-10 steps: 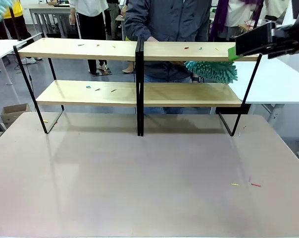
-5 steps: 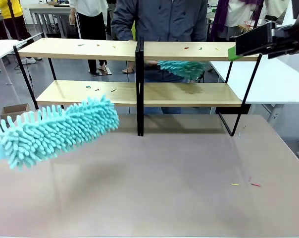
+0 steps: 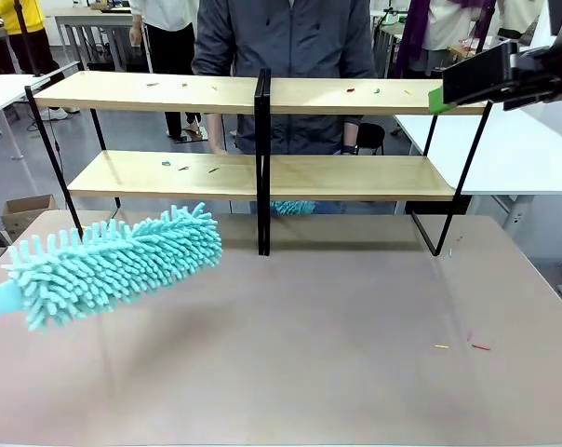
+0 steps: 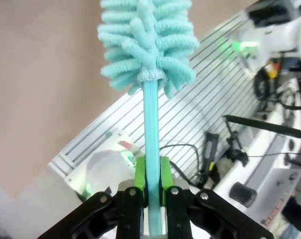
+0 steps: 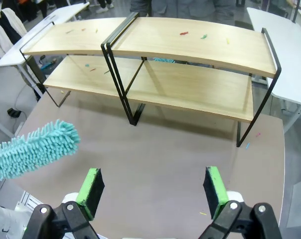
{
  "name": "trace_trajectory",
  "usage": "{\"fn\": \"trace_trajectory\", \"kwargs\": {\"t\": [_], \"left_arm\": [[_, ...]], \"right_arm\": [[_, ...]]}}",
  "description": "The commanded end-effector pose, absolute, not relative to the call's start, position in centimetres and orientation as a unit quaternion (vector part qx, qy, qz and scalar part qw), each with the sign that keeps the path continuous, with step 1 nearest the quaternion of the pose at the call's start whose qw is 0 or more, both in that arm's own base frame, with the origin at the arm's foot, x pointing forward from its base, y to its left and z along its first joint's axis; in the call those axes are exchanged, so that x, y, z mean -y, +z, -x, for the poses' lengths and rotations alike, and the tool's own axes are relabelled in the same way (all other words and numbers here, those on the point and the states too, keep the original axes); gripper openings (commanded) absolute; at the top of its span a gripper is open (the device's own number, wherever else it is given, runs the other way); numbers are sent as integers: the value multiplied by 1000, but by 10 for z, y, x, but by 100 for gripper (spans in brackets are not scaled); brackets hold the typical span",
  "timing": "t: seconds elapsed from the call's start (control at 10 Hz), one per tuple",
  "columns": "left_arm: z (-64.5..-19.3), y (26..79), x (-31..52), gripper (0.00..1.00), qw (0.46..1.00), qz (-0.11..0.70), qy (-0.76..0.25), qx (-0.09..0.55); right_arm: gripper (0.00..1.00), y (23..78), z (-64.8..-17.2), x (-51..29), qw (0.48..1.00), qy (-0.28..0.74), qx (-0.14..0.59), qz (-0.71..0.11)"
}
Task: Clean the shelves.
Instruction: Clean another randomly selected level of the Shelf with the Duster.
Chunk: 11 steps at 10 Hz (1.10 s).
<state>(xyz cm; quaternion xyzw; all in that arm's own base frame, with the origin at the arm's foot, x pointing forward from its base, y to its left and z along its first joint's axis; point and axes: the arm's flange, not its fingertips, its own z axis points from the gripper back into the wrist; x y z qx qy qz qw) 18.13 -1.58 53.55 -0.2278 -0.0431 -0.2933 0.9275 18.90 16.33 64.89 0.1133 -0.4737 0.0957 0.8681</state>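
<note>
1. Shelves (image 3: 151, 91): they stand at the far side of the table (image 3: 355, 372), two long wood boards on a thin black frame. They look rigid and steady, so I judge they need no holding, only wiping. Small coloured bits (image 3: 183, 168) lie on both boards.
2. The duster (image 3: 113, 261) is what I handle. I judge it light, with a soft fluffy head and a thin stiff handle that may twist in a grip. The handle is the place to hold, and my left gripper (image 4: 151, 172) is clamped on it, head pointing away.
3. My right gripper (image 5: 153, 188) hangs with jaws wide apart, holding nothing, up by the shelves' right end.
4. Against a second ago, my duster has swung from the top left corner down over the table, near the left lower board. The person (image 3: 290, 56) has moved a second duster (image 3: 290, 207) from under the right top board to low behind the divider. My right arm is unmoved.
</note>
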Motion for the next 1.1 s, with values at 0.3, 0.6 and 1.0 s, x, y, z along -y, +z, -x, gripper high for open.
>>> {"fn": "trace_trajectory", "kwargs": {"t": [0.3,0.6,1.0], "left_arm": [[-250,546,92,13,944,224,-215,110],[-277,554,114,13,939,232,-200,157],[-317,561,137,13,946,228,-158,171]], "right_arm": [[100,648,-189,-163,869,94,473,-114],[100,648,-189,-163,869,94,473,-114],[100,648,-189,-163,869,94,473,-114]]}}
